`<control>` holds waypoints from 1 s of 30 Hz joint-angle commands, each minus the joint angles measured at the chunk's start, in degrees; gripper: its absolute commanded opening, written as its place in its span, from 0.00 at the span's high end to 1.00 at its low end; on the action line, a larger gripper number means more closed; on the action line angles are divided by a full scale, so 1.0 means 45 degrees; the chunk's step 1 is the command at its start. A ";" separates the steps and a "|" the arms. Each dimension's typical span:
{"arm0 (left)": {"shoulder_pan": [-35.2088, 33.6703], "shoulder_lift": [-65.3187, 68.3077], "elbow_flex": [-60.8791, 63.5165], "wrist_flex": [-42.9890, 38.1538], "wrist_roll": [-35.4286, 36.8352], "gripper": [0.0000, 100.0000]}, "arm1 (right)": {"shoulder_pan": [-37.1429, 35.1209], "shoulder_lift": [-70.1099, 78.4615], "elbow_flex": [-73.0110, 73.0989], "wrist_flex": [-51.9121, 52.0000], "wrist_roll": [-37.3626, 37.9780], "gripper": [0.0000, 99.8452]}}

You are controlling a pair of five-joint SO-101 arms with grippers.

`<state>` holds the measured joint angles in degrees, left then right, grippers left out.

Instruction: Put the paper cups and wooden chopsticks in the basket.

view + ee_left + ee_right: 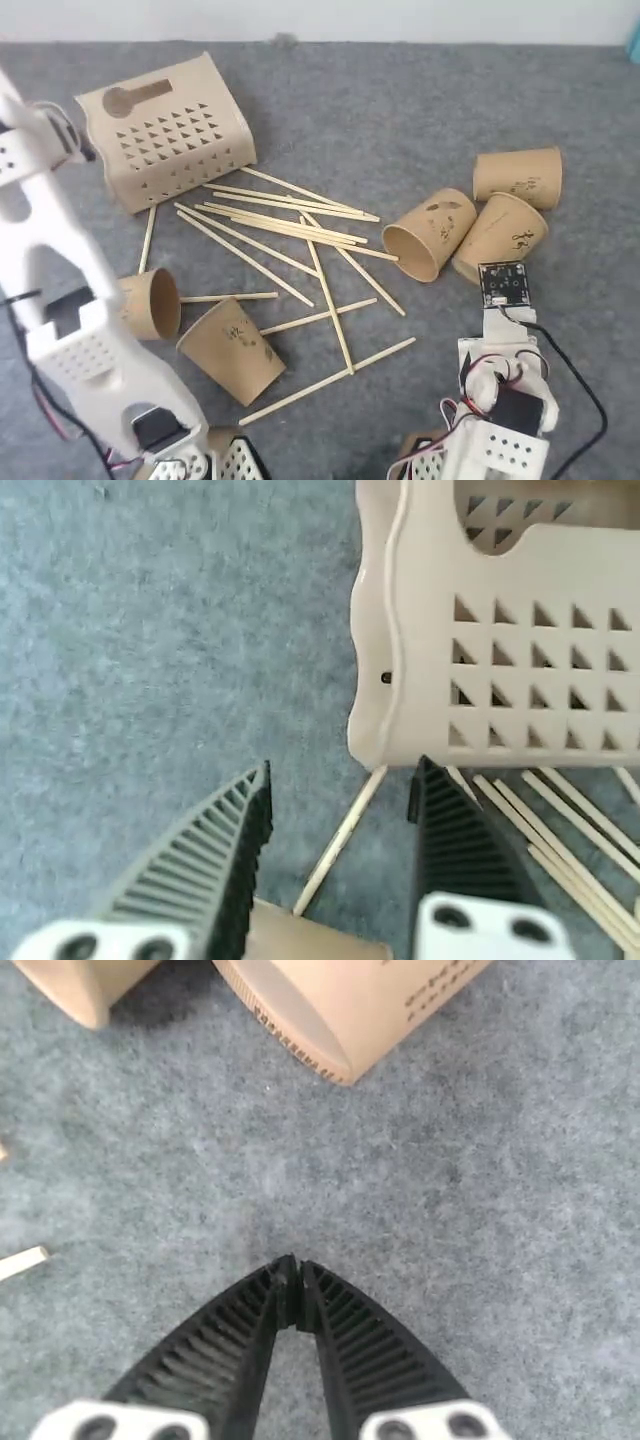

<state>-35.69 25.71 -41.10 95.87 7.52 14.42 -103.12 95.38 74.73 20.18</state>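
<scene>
High view: the basket (165, 130) lies tipped on its side at the desk's (400, 110) far left. The chopsticks (300, 225) mostly run lengthwise from it toward the toppled cups (430, 232).

Left wrist view: the left hand (343, 772) is spread over one chopstick (340, 842) beside the basket.

Right wrist view: the right hand (292, 1268) is pressed together over bare desk.

I see a flat grey felt carpet (400, 120), evenly lit. A plain white wall strip (320, 20) runs along the carpet's far edge, with a teal scrap (636, 42) at the carpet's far-right corner.
</scene>
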 commanded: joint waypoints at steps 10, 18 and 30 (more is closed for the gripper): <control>0.0059 -0.4630 0.9641 -0.7580 -0.0020 0.79 | 0.0068 -0.0186 -0.0137 -0.0166 0.0117 0.99; 0.1407 -0.5939 1.5658 -1.4574 0.1621 0.79 | 0.0068 -0.0186 -0.0137 -0.0147 0.0117 0.99; 0.2071 -0.6017 1.9448 -2.2779 0.4806 0.79 | 0.0068 -0.0186 -0.0156 -0.0147 0.0117 0.99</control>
<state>-26.81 2.68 43.65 5.05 24.31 14.42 -103.12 95.38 74.73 20.18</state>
